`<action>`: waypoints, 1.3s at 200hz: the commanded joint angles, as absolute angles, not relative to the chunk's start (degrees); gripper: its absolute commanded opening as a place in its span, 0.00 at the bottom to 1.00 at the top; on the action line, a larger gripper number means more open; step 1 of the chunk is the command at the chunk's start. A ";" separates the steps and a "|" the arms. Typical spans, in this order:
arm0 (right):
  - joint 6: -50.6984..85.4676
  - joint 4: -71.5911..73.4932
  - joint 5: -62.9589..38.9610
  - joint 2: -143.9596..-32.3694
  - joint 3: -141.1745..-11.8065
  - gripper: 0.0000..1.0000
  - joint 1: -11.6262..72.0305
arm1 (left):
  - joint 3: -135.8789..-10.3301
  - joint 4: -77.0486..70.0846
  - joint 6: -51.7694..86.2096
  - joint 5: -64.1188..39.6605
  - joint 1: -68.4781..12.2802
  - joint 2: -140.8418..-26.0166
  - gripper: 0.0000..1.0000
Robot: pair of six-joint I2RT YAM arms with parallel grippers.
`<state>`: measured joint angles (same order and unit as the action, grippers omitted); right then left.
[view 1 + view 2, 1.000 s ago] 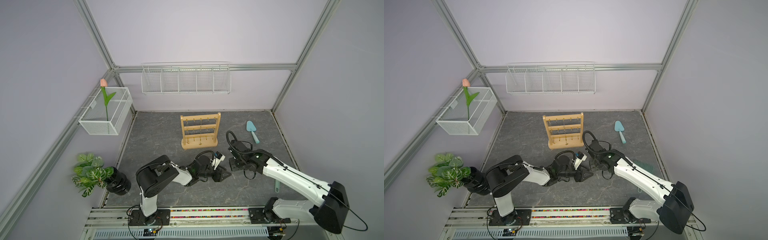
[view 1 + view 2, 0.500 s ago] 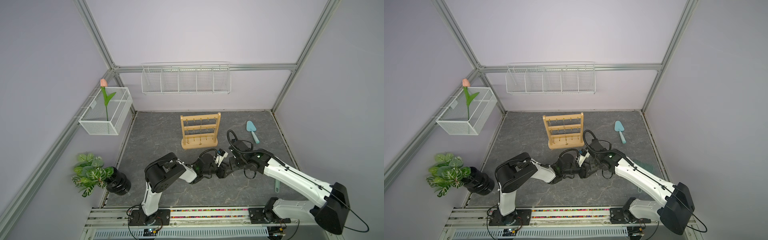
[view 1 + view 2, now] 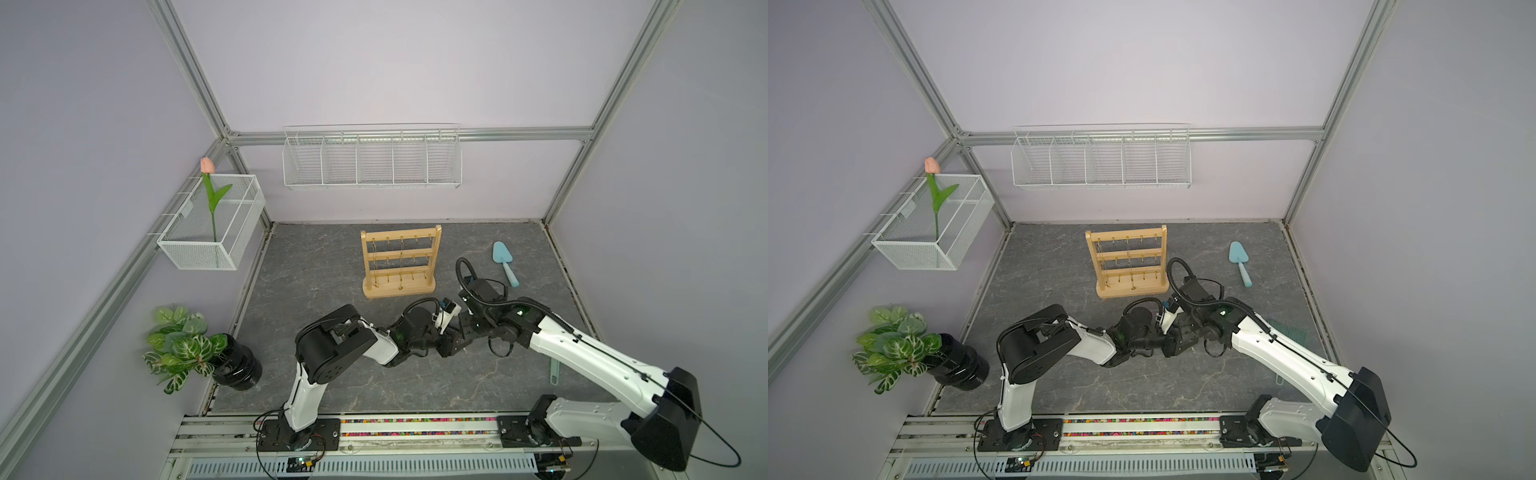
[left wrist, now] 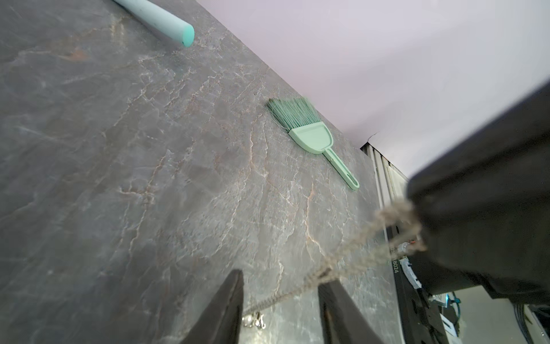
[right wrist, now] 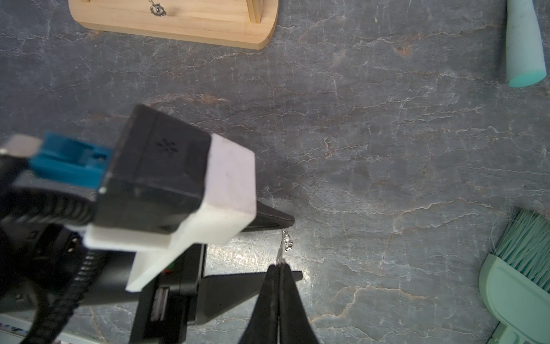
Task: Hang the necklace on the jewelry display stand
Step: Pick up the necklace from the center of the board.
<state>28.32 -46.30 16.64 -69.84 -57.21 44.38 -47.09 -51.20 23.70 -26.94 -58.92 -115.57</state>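
Observation:
The necklace [image 4: 297,293] is a thin silver chain, hanging above the grey floor. My right gripper [image 5: 279,265] is shut on it, and its clasp [image 5: 287,242] dangles just past the tips. My left gripper [image 4: 281,278] is open, its two dark fingers straddling the chain, with the clasp [image 4: 253,320] beside one finger. In both top views the two grippers meet tip to tip [image 3: 455,345] [image 3: 1177,338], in front of the jewelry display stand [image 3: 401,262] [image 3: 1127,262]. The light wooden stand is upright, and its base [image 5: 178,20] lies just beyond the grippers.
Thin chains hang on the stand's hooks, one with a pendant [image 5: 157,10]. A teal scoop [image 3: 504,263] lies right of the stand. A green hand brush [image 4: 309,134] lies near the right wall. A potted plant [image 3: 232,365] stands at the left. White wire baskets [image 3: 372,160] hang on the walls.
My left arm has reached right until its gripper met the right gripper at the chain. Its fingers have drawn closer together. The right gripper stayed shut and barely shifted.

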 commanded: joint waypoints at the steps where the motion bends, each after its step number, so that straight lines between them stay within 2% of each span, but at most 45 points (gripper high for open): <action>1: 28.30 -47.07 16.61 -68.82 -57.84 0.07 43.79 | -47.93 -52.93 24.17 -28.15 -59.24 -116.89 0.38; 100: 27.99 -46.15 15.91 -68.90 -56.65 0.07 42.65 | -48.32 -52.70 24.93 -29.43 -59.24 -117.42 0.11; 174: 27.33 -44.97 10.10 -70.83 -56.11 0.07 41.50 | -48.04 -53.24 30.32 -32.16 -59.24 -113.27 0.06; 195: 26.94 -45.00 8.39 -71.01 -56.31 0.11 40.97 | -47.82 -53.17 31.82 -32.69 -59.24 -110.83 0.05; 216: 26.42 -45.32 6.02 -71.11 -56.88 0.21 40.03 | -47.17 -53.43 33.38 -32.68 -59.14 -108.14 0.05; 260: 23.70 -48.33 5.43 -67.17 -60.81 0.31 36.50 | -46.05 -56.07 39.31 -33.52 -58.47 -102.76 0.06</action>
